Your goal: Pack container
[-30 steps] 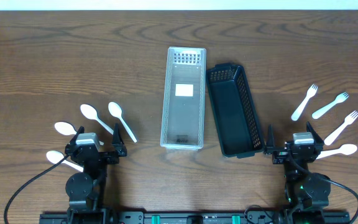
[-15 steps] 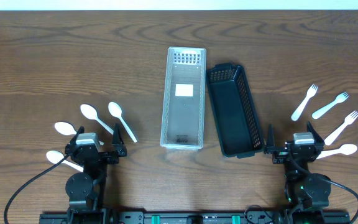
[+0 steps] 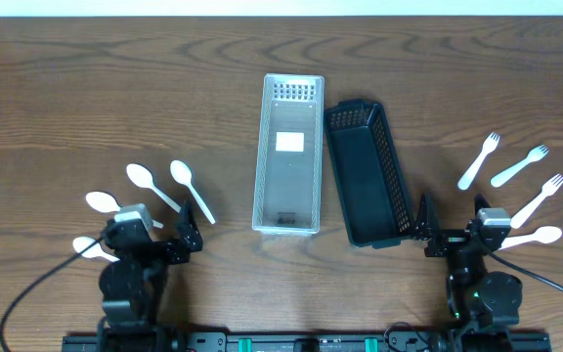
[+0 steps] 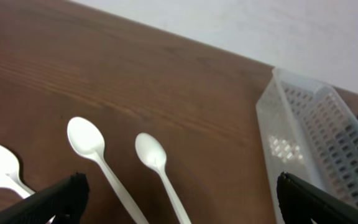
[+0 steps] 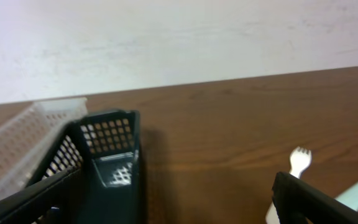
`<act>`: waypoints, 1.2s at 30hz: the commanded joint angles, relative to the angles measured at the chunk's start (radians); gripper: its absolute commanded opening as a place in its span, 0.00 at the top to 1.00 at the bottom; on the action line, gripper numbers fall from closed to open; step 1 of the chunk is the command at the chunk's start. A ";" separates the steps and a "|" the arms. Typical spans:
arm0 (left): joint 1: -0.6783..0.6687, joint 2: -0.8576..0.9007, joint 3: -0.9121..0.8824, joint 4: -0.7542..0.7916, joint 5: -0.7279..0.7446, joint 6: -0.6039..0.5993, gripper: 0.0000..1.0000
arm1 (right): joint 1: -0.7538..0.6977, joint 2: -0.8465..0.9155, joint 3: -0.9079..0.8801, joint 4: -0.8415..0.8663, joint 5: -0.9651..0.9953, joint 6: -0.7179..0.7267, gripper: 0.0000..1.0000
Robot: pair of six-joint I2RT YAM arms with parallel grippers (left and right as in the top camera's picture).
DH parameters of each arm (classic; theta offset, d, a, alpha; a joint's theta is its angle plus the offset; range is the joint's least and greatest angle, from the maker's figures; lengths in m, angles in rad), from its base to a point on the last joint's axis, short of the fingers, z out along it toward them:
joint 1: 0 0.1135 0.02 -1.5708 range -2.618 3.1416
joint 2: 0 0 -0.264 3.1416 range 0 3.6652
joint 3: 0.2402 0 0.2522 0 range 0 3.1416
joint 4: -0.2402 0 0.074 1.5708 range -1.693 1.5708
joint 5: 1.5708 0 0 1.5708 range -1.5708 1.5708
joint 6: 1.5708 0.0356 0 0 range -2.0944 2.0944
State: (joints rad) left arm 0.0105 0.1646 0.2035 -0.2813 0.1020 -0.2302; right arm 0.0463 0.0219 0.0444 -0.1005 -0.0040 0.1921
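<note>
Mid-surface [image 3: 164,78]: clear container [image 3: 288,154] with slotted walls, long side running away from the arms. Holds nothing but a white label [image 3: 289,142] on its floor. Just beside it on the right, black mesh container [image 3: 368,174], turned slightly off parallel, far corner close to the clear wall; contact there not certain. Holds nothing either.

Left of both containers and well apart from them: four white spoons lying loose, bowls toward the far side. Inner spoon [image 3: 181,173] and second spoon [image 3: 141,176] side by side, third spoon [image 3: 101,201] further out, fourth spoon [image 3: 86,246] nearest the arm and partly tucked under it.

On the right, mirrored: two white forks and one pale blue fork, tines pointing away, first fork [image 3: 492,144], second fork [image 3: 536,154], third fork [image 3: 553,183], plus a round-ended utensil [image 3: 545,235] lying next to the right arm [image 3: 482,284].

Left jaws: spread wide, grasping nothing, raised over the table on the left arm [image 3: 130,279]. Seen from the left wrist, dark fingertips [image 4: 61,196] at both lower corners, two spoons in the gap ahead.

Right jaws: likewise released and bare. From the right wrist, fingertips [image 5: 316,199] framing the end of the black mesh container, a fork off to the right.
</note>
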 commanded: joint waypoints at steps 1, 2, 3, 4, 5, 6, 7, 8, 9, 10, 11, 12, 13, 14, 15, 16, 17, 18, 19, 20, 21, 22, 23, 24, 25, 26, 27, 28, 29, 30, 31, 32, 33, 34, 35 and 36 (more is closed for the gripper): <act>-0.001 0.140 0.180 -0.020 0.018 0.050 0.02 | -0.002 0.046 0.104 -0.031 -0.031 -0.009 0.01; -0.001 0.183 0.217 -0.026 0.018 0.063 0.02 | -0.002 0.073 0.130 -0.044 -0.031 -0.024 0.01; -0.001 0.248 0.271 -0.033 0.018 0.083 0.02 | -0.002 0.113 0.163 -0.060 -0.031 -0.040 0.01; -0.001 0.312 0.324 -0.040 0.018 0.105 0.02 | -0.002 0.159 0.200 -0.076 -0.031 -0.049 0.01; -0.001 0.379 0.379 -0.051 0.018 0.124 0.02 | -0.002 0.212 0.243 -0.094 -0.031 -0.051 0.01; -0.001 0.436 0.428 -0.068 0.018 0.134 0.02 | -0.002 0.261 0.285 -0.117 -0.031 -0.051 0.01; -0.001 0.501 0.484 -0.093 0.018 0.142 0.02 | -0.002 0.321 0.340 -0.151 -0.032 -0.051 0.01; -0.001 0.556 0.535 -0.123 0.018 0.144 0.02 | -0.002 0.388 0.403 -0.199 -0.038 -0.051 0.01; -0.001 0.619 0.594 -0.166 0.019 0.144 0.02 | -0.002 0.446 0.462 -0.251 -0.048 -0.052 0.01; -0.001 0.677 0.651 -0.216 0.018 0.144 0.02 | -0.002 0.517 0.536 -0.324 -0.061 -0.052 0.01; -0.001 0.731 0.704 -0.268 0.018 0.144 0.02 | -0.002 0.597 0.626 -0.425 -0.072 -0.052 0.01; -0.001 0.774 0.745 -0.311 0.018 0.144 0.02 | -0.002 0.647 0.683 -0.496 -0.078 -0.052 0.01; -0.001 0.814 0.783 -0.351 0.018 0.144 0.02 | -0.002 0.714 0.763 -0.602 -0.083 -0.052 0.01; -0.001 0.853 0.818 -0.391 0.018 0.144 0.02 | -0.002 0.777 0.840 -0.709 -0.083 -0.052 0.01; -0.001 0.882 0.841 -0.418 0.019 0.143 0.02 | -0.002 0.827 0.900 -0.792 -0.082 -0.062 0.01; -0.001 0.907 0.858 -0.438 0.022 0.143 0.02 | -0.002 0.879 0.959 -0.867 -0.080 -0.086 0.01; -0.001 0.926 0.868 -0.452 0.023 0.143 0.02 | -0.002 0.916 0.997 -0.918 -0.101 -0.074 0.01; -0.001 0.940 0.872 -0.466 0.023 0.140 0.02 | -0.002 0.954 1.028 -0.969 -0.135 -0.070 0.01; -0.001 0.948 0.872 -0.474 0.023 0.140 0.02 | -0.002 0.989 1.047 -1.002 -0.161 -0.082 0.07; -0.001 0.953 0.872 -0.478 0.023 0.140 0.02 | -0.002 1.013 1.054 -1.024 -0.170 -0.090 0.46; -0.001 0.953 0.872 -0.481 0.023 0.140 0.02 | -0.002 1.036 1.054 -1.043 -0.170 -0.087 0.79; -0.001 0.952 0.872 -0.481 0.023 0.140 0.02 | -0.002 1.054 1.054 -1.061 -0.169 -0.075 0.99; -0.001 0.952 0.872 -0.481 0.023 0.140 0.02 | -0.002 1.074 1.054 -1.086 -0.169 -0.062 0.99; -0.001 0.952 0.872 -0.481 0.022 0.141 0.02 | 0.000 1.090 1.054 -1.109 -0.169 -0.045 0.99; -0.001 0.952 0.872 -0.481 0.022 0.141 0.01 | 0.002 1.102 1.054 -1.127 -0.170 -0.039 0.99; -0.001 0.952 0.872 -0.481 0.022 0.144 0.02 | 0.010 1.112 1.054 -1.149 -0.169 -0.039 0.99; -0.001 0.952 0.872 -0.481 0.022 0.144 0.04 | 0.022 1.118 1.054 -1.169 -0.159 -0.040 0.99; -0.001 0.952 0.872 -0.481 0.022 0.144 0.05 | 0.031 1.121 1.054 -1.180 -0.149 -0.033 0.99; -0.001 0.952 0.872 -0.481 0.022 0.144 0.05 | 0.045 1.125 1.054 -1.195 -0.130 -0.016 0.99; -0.001 0.952 0.872 -0.481 0.022 0.144 0.07 | 0.056 1.129 1.053 -1.207 -0.114 0.001 0.99; -0.001 0.952 0.872 -0.481 0.022 0.144 0.08 | 0.069 1.135 1.052 -1.218 -0.100 0.023 0.99; -0.001 0.952 0.872 -0.481 0.022 0.144 0.09 | 0.079 1.142 1.050 -1.227 -0.097 0.038 0.99; -0.001 0.952 0.872 -0.481 0.022 0.144 0.12 | 0.088 1.151 1.046 -1.233 -0.098 0.051 0.99; -0.001 0.952 0.872 -0.481 0.022 0.144 0.12 | 0.095 1.159 1.040 -1.240 -0.098 0.067 0.99; -0.001 0.952 0.872 -0.481 0.022 0.144 0.13 | 0.101 1.168 1.032 -1.243 -0.098 0.081 0.99; -0.001 0.952 0.872 -0.481 0.022 0.144 0.13 | 0.109 1.178 1.020 -1.243 -0.098 0.093 0.99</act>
State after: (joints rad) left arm 0.0105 1.1191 1.0504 -0.7597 0.1211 -0.0998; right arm 0.1314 1.1759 1.0836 -1.3407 -0.1211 0.2161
